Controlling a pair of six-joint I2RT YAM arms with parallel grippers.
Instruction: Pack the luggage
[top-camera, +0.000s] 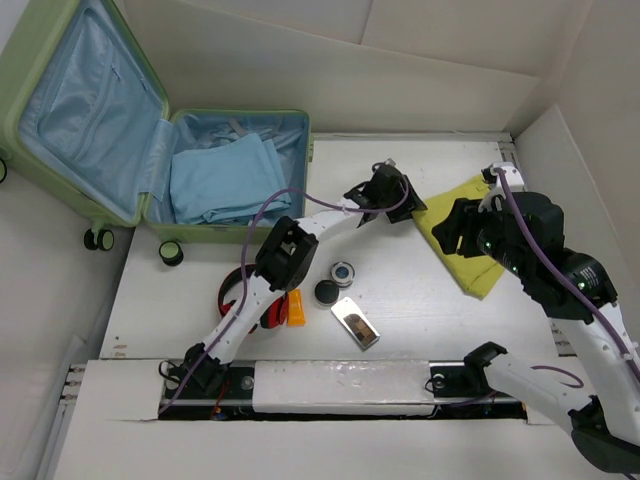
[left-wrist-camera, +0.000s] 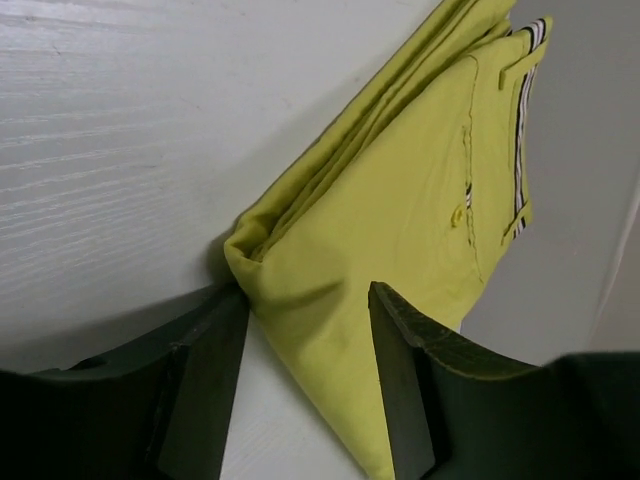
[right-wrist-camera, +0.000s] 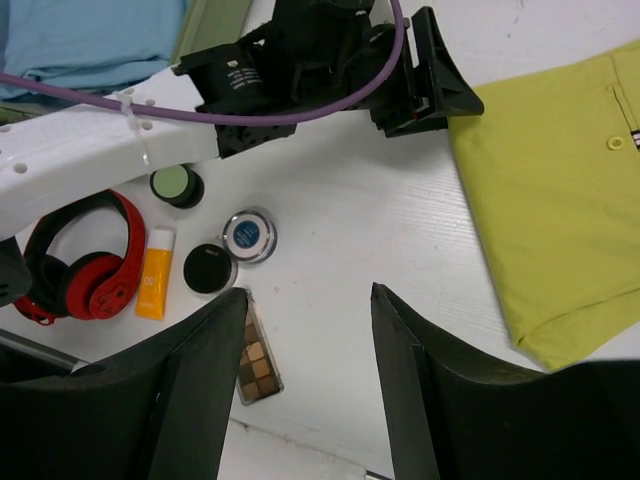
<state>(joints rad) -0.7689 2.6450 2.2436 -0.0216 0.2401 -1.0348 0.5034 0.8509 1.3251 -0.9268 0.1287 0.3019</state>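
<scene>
1. Top external view, count: one luggage, open at the table's far-left corner. Its lid overhangs the left edge, and its base holds folded light-blue clothing. Two caster wheels show at its near side.
2. One folded yellow-green garment lies far right, close to the white side panel.
3. Right wrist view, loose items on the table, one of each: red headphones, orange tube, black round compact, blue-lidded jar, eyeshadow palette.
4. View differences: I cannot find the right wrist view's caster wheel in the top view, where the left arm crosses that spot. Only the wrist views show the garment's striped trim and button.
5. Left gripper: jaws parted about halfway, astride the garment's folded corner and not clamped on it. One finger sits right at the fold.
6. Right gripper: jaws parted, nothing between them, above bare table just left of the garment.
7. Room: bare table lies between the garment and the luggage. The small items cluster near-centre.
</scene>
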